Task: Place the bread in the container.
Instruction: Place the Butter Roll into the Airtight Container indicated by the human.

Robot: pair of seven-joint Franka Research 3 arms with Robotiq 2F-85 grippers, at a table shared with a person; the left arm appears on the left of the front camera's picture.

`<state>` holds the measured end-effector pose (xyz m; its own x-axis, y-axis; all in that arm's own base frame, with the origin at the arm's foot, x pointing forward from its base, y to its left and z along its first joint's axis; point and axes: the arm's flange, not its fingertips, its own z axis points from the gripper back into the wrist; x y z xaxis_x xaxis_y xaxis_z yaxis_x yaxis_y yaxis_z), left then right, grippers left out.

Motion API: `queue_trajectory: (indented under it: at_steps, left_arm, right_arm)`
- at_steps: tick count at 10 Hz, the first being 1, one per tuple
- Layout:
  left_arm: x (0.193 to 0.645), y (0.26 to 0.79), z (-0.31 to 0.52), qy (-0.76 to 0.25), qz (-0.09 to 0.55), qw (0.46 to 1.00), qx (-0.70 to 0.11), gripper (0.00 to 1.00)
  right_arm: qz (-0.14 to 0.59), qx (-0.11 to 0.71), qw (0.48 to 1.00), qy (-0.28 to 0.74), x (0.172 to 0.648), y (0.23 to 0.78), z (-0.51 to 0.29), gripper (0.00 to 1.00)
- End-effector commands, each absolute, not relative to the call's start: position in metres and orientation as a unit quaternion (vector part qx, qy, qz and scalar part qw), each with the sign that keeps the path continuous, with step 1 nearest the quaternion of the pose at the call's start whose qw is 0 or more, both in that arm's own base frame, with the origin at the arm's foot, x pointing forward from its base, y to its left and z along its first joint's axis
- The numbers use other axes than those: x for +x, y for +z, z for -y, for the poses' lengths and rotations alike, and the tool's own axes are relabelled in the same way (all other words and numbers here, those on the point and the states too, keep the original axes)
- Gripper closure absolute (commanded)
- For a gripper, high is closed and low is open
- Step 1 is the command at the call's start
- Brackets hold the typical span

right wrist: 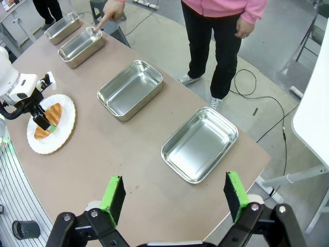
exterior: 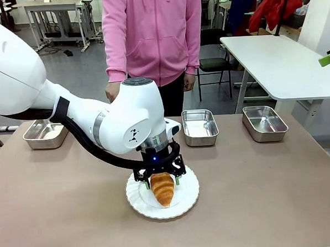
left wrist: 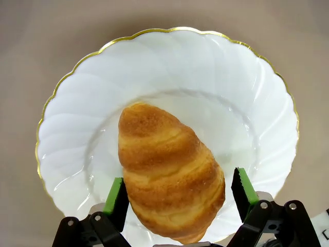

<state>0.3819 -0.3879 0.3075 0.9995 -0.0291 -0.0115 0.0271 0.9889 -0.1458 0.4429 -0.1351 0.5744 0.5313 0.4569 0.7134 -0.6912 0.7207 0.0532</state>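
The left gripper [exterior: 162, 183] stands open astride the bread [exterior: 163, 193] on the white plate [exterior: 187, 202], its wrist view showing a gap at one pad [left wrist: 245, 185], while the right wrist view reveals the right gripper [right wrist: 175, 193] spread wide and a person's hand [right wrist: 108, 14] pointing into the container [right wrist: 79, 47]

Smooth grey floor [exterior: 74, 78]; white rectangular side table [exterior: 278, 62] at right, black chair [exterior: 211, 38] beside it; metal-framed workbench [exterior: 53, 5] at rear left.
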Motion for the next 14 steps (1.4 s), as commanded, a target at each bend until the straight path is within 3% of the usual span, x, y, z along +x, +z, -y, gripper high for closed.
queue_trajectory:
  at_steps: [1,6,12,14]
  left_arm:
    - [0.384,0.308,0.396,-0.005,0.008,0.999,-0.052,0.07]
    - [0.382,0.306,0.395,-0.066,0.014,0.996,-0.052,0.59]
    - [0.38,0.308,0.39,-0.031,-0.006,0.998,-0.056,0.59]
    - [0.386,0.332,0.379,-0.046,0.023,0.997,-0.058,0.59]
  right_arm:
    - [0.358,0.172,0.854,0.335,0.444,0.576,0.135,0.0]
    - [0.358,0.172,0.854,0.335,0.444,0.576,0.135,0.0]
    - [0.358,0.172,0.854,0.335,0.444,0.576,0.135,0.0]
    - [0.358,0.172,0.854,0.335,0.444,0.576,0.135,0.0]
